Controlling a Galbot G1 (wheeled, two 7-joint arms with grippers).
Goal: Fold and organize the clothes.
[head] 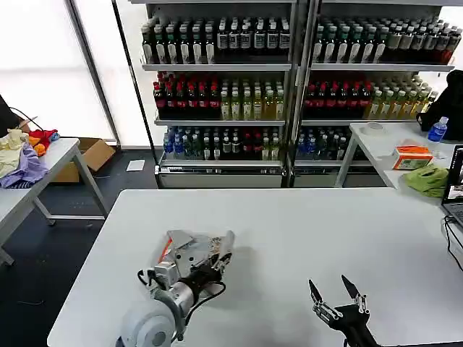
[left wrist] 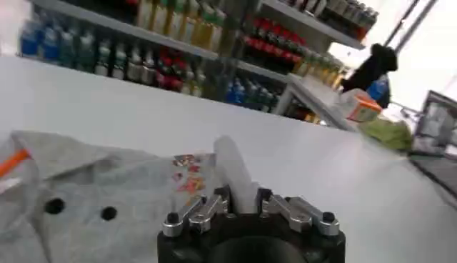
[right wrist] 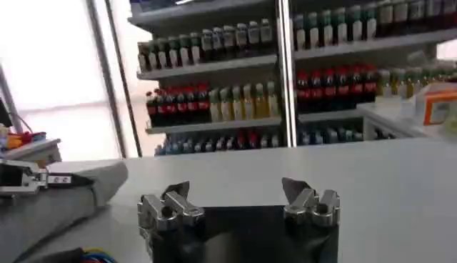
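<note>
Left end effector (head: pixel 217 254) sits over the folded light grey collared shirt (head: pixel 189 249) on the white surface (head: pixel 304 231), its fingers (left wrist: pixel 232 168) closed on a fold of the cloth by the multicoloured chest print (left wrist: pixel 189 174); the orange placket strip (left wrist: pixel 13 161) and two dark buttons (left wrist: pixel 54 206) show nearby. Right end effector (head: pixel 334 293) hovers released, jaws spread, well apart from the shirt.
</note>
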